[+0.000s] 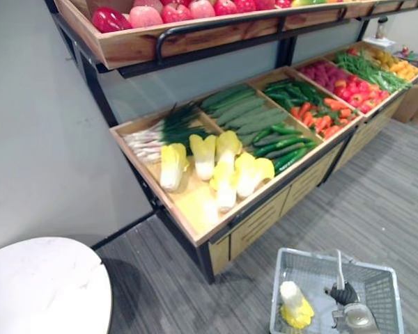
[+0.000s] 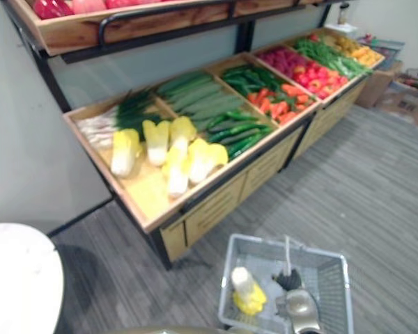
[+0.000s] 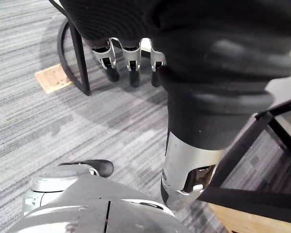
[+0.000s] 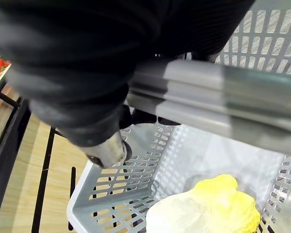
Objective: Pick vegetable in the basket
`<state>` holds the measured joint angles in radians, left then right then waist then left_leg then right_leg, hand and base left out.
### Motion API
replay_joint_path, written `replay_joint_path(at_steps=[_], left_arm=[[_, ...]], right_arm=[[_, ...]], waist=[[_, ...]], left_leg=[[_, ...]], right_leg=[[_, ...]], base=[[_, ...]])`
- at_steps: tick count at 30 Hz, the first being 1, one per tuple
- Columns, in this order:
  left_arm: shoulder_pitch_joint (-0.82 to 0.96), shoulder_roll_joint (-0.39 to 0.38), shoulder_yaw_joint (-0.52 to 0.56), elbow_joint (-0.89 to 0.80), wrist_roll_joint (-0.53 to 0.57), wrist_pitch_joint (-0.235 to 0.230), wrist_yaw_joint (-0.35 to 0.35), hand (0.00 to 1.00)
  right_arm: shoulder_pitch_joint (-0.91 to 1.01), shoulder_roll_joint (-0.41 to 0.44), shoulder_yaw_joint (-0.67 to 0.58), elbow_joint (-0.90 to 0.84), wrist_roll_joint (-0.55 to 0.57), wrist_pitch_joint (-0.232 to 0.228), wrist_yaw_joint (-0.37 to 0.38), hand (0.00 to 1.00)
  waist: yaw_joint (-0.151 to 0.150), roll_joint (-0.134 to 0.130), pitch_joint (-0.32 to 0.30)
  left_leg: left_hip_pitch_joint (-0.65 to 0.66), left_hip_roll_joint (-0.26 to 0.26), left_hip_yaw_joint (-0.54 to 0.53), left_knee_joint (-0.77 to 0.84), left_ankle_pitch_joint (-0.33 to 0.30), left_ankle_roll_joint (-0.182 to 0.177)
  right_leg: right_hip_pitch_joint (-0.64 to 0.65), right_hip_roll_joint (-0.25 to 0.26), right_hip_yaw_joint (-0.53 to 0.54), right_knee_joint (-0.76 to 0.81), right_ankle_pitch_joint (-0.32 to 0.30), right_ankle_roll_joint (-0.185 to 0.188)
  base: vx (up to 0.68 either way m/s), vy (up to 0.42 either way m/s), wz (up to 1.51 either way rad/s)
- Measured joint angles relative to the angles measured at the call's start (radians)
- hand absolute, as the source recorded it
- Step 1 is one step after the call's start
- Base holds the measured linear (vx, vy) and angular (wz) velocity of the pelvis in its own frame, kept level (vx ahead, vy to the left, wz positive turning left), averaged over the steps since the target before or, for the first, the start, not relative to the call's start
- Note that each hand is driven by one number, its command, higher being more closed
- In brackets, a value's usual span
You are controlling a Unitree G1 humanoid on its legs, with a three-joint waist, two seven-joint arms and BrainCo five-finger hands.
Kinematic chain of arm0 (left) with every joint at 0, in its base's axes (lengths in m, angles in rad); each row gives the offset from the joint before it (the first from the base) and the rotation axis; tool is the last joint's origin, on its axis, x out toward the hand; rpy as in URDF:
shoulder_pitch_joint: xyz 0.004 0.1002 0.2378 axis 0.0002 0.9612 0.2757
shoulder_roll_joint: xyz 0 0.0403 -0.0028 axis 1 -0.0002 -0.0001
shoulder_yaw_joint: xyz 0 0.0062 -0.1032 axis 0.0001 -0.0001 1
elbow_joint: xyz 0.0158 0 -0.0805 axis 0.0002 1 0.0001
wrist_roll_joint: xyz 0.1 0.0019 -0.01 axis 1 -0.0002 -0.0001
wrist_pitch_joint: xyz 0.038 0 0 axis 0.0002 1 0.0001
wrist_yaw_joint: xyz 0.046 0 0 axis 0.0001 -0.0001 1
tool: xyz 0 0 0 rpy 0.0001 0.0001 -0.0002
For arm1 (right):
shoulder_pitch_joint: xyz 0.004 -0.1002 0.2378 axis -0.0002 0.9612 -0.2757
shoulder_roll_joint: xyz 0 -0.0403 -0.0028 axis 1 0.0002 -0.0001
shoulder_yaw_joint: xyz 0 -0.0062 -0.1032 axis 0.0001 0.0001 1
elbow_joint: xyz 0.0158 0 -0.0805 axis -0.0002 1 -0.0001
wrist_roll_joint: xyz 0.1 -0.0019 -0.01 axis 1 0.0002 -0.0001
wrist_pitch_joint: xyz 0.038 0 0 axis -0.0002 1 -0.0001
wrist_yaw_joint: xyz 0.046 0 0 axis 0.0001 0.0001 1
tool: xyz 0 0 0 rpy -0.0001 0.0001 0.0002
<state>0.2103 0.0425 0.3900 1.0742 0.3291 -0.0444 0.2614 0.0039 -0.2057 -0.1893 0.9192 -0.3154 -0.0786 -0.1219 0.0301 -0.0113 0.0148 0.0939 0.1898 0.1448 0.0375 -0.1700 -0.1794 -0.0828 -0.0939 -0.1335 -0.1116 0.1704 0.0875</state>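
Note:
A grey plastic basket [image 1: 312, 260] hangs low over the floor at the lower right. One yellow-and-white cabbage [image 1: 293, 307] lies in its left half, and the right wrist view shows that cabbage [image 4: 211, 208] on the basket's mesh floor. My right hand [image 1: 345, 294] is curled round the basket's grey handle [image 4: 218, 99], with its thumb [image 4: 109, 151] under the bar. Several more cabbages [image 1: 216, 165] lie in the nearest wooden bin of the stand. My left hand [image 3: 131, 60] hangs over the carpet with relaxed fingers, holding nothing.
The stand's other bins hold cucumbers [image 1: 282, 144], carrots [image 1: 319, 117] and red peppers [image 1: 355, 89]. An upper shelf [image 1: 143, 45] with red fruit overhangs the back. A white round table [image 1: 42, 285] stands at the lower left.

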Motion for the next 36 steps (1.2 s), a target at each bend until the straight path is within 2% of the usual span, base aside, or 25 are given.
replay_joint_path(at_steps=[8,17,19,21,22,25,26,28,29,30,31,34,36], left_arm=[[0.010,0.009,-0.011,-0.001,0.000,-0.002,-0.010,0.00],[0.027,0.042,-0.031,-0.003,0.001,-0.013,-0.029,0.00],[0.026,0.042,-0.030,-0.005,0.001,-0.017,-0.030,0.00],[0.024,0.040,-0.030,-0.023,0.001,-0.023,-0.031,0.00],[0.022,0.041,-0.030,-0.025,0.002,-0.023,-0.031,0.00],[0.020,0.050,-0.031,-0.038,0.020,-0.024,-0.032,0.00],[0.015,0.068,-0.034,-0.039,0.043,-0.024,-0.033,0.00],[0.010,0.107,-0.030,-0.043,0.047,-0.024,-0.032,0.00],[0.009,0.119,-0.028,-0.045,0.048,-0.024,-0.032,0.00],[0.000,0.138,-0.027,-0.051,0.052,-0.024,-0.032,0.00],[-0.006,0.158,-0.017,-0.057,0.069,-0.023,-0.032,0.00],[-0.008,0.168,-0.008,-0.091,0.080,-0.023,-0.035,0.00],[-0.016,0.179,-0.008,-0.096,0.083,-0.022,-0.037,0.00]], right_arm=[[-0.005,-0.005,-0.045,0.000,0.001,0.001,-0.001,1.00],[-0.026,-0.055,-0.092,0.000,0.011,0.008,-0.002,1.00],[-0.035,-0.056,-0.120,0.000,0.011,0.008,-0.002,1.00],[-0.047,-0.083,-0.133,0.000,0.012,0.009,-0.002,1.00],[-0.046,-0.087,-0.143,0.000,0.012,0.009,-0.002,1.00],[-0.037,-0.085,-0.172,-0.053,0.013,0.008,-0.003,1.00],[-0.030,-0.076,-0.172,-0.098,0.013,0.008,-0.003,1.00],[-0.028,-0.056,-0.155,-0.157,0.013,0.008,-0.003,1.00],[-0.036,-0.043,-0.148,-0.174,0.012,0.008,-0.003,1.00],[-0.042,-0.038,-0.149,-0.188,0.012,0.008,-0.002,1.00],[-0.038,-0.039,-0.149,-0.188,0.012,0.009,-0.002,1.00],[-0.042,-0.039,-0.112,-0.201,0.011,0.005,-0.002,1.00],[-0.056,-0.037,-0.070,-0.202,0.011,0.003,-0.002,1.00]], waist=[[0.001,0.000,0.005],[0.001,-0.007,0.017],[0.001,-0.002,0.023],[-0.002,0.018,0.050],[-0.003,0.020,0.057],[-0.002,0.009,0.064],[-0.003,-0.004,0.072],[-0.001,-0.019,0.083],[0.004,-0.011,0.097],[-0.007,-0.024,0.116],[-0.013,-0.016,0.126],[-0.008,-0.029,0.129],[0.004,-0.054,0.125]], left_leg=[[0.032,-0.002,0.005,0.010,-0.018,0.007],[0.021,-0.009,0.006,0.040,-0.044,0.014],[-0.009,-0.003,0.003,0.112,-0.079,0.020],[-0.071,0.015,-0.019,0.267,-0.155,0.031],[-0.081,0.017,-0.021,0.293,-0.169,0.036],[-0.153,0.014,0.005,0.422,-0.237,0.067],[-0.182,0.011,0.036,0.463,-0.256,0.083],[-0.203,0.018,0.102,0.486,-0.258,0.116],[-0.203,0.035,0.154,0.476,-0.246,0.134],[-0.194,0.035,0.182,0.442,-0.215,0.146],[-0.162,0.036,0.209,0.382,-0.176,0.153],[-0.094,0.031,0.294,0.254,-0.089,0.157],[-0.086,0.027,0.362,0.230,-0.068,0.148]], right_leg=[[0.034,-0.002,0.002,0.005,-0.004,0.005],[0.034,-0.006,0.006,0.005,-0.013,0.017],[0.034,-0.009,0.008,0.005,-0.019,0.021],[0.033,-0.003,0.008,0.040,-0.021,0.025],[0.030,-0.003,0.009,0.056,-0.027,0.031],[-0.046,-0.011,0.055,0.136,-0.025,0.051],[-0.088,-0.018,0.094,0.155,-0.003,0.080],[-0.138,-0.016,0.121,0.121,0.122,0.089],[-0.148,-0.015,0.094,0.092,0.185,0.089],[-0.178,-0.034,-0.018,0.247,0.078,0.001],[-0.176,-0.058,-0.122,0.407,-0.039,-0.057],[-0.079,-0.099,-0.250,0.575,-0.183,-0.065],[-0.041,-0.126,-0.280,0.573,-0.227,-0.057]], base=[[0.07,0.007,-0.01],[0.01,0.004,-0.02],[0.01,0.019,-0.01],[0.00,0.066,0.03],[-0.05,0.110,0.02],[-0.13,0.176,-0.36],[-0.26,0.278,-0.82],[-0.23,0.182,-1.02],[-0.26,0.129,-0.89],[-0.27,0.148,-0.83],[-0.22,0.152,-0.55],[-0.11,0.098,-0.70],[-0.11,-0.017,-0.91]])
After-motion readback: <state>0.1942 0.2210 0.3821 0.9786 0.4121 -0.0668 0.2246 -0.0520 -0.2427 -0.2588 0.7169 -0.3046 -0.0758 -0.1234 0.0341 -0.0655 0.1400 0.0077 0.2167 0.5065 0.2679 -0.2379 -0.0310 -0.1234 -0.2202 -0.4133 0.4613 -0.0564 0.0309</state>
